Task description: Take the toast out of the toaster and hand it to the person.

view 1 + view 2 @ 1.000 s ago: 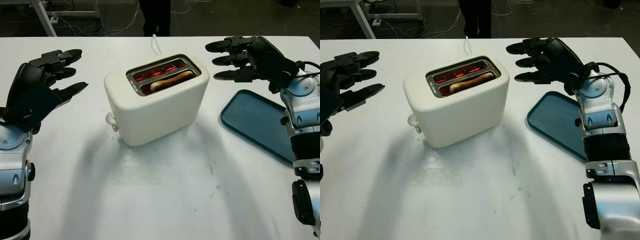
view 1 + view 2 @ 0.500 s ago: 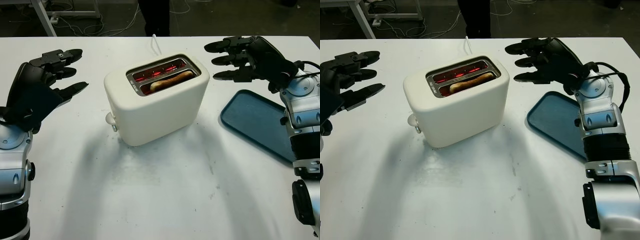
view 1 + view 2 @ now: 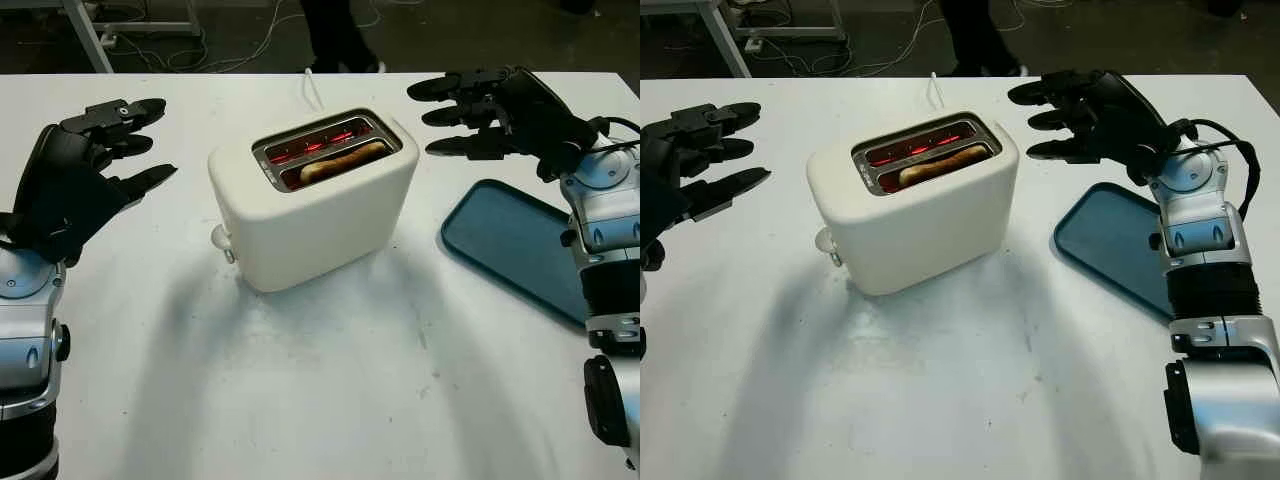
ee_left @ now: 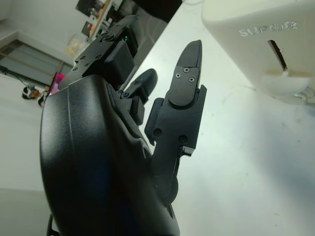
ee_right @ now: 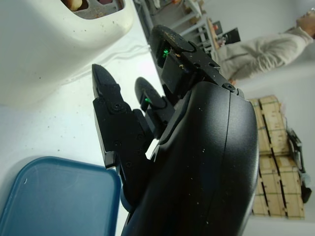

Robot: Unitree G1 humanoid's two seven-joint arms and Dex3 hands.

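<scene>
A cream toaster (image 3: pixel 310 205) stands mid-table with its slots glowing red. A slice of toast (image 3: pixel 343 160) sits down in the nearer slot. My right hand (image 3: pixel 470 110) hovers open just right of the toaster's top, fingers pointing toward it, holding nothing. My left hand (image 3: pixel 110 150) is open to the left of the toaster, well apart from it. The toaster's lever side (image 4: pixel 280 73) faces the left hand. A person's legs (image 3: pixel 340 35) stand beyond the table's far edge.
A blue tray (image 3: pixel 515 245) lies on the white table (image 3: pixel 330 380) to the right of the toaster, under my right forearm. The toaster's white cord (image 3: pixel 312 88) runs to the far edge. A person in a light top (image 5: pixel 261 44) stands off to the side.
My right hand has barely moved. The person behind the table has shifted to the right. The left hand and toaster stay put.
</scene>
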